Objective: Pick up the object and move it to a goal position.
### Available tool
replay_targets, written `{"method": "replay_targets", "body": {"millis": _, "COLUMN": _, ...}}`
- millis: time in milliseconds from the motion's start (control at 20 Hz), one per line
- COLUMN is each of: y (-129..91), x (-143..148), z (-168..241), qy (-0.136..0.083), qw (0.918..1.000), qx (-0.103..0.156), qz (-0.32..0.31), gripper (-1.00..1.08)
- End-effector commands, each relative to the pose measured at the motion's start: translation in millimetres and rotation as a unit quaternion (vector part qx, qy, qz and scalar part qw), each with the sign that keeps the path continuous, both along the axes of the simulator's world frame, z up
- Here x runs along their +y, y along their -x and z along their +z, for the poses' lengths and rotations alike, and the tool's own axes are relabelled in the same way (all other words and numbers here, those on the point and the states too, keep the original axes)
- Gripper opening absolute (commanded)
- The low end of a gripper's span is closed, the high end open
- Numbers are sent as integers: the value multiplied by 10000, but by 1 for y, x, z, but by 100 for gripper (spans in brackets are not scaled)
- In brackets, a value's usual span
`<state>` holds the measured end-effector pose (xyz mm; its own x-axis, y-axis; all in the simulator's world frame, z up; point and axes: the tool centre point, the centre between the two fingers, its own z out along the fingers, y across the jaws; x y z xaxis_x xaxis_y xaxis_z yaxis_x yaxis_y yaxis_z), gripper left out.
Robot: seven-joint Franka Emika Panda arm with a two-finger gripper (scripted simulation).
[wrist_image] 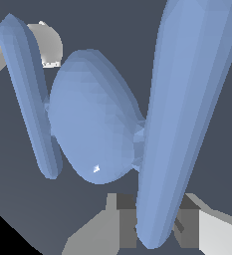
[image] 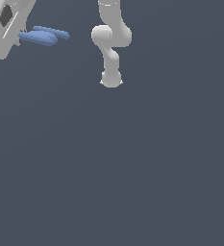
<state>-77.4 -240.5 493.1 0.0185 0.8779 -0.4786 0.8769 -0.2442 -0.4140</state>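
The object (image: 43,36) is a small light-blue piece with flat elongated lobes, seen at the upper part of the exterior view's left. It sticks out sideways from my white gripper (image: 18,36). In the wrist view the object (wrist_image: 92,119) fills most of the picture: a rounded middle, a thin lobe on one side and a long thick lobe on the other. That thick lobe runs down between my gripper's (wrist_image: 155,226) two grey pads (wrist_image: 126,224), which are shut on it. The gripper's fingers are mostly hidden in the exterior view.
My arm's white links and base (image: 111,48) stand at the top middle of the exterior view. A plain dark grey floor (image: 132,168) spreads under everything. A white arm part (wrist_image: 44,46) shows behind the object in the wrist view.
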Motion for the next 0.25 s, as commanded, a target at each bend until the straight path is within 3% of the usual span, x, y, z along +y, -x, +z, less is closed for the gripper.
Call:
{"method": "replay_targets", "body": {"millis": 0, "y": 0, "x": -2, "z": 4, "qy": 0, "qw": 10000, "qx": 3, "qz": 5, "gripper": -100}}
{"method": "replay_targets", "body": {"millis": 200, "y": -1, "x": -3, "z": 4, "qy": 0, "qw": 10000, "qx": 3, "qz": 5, "gripper": -100}}
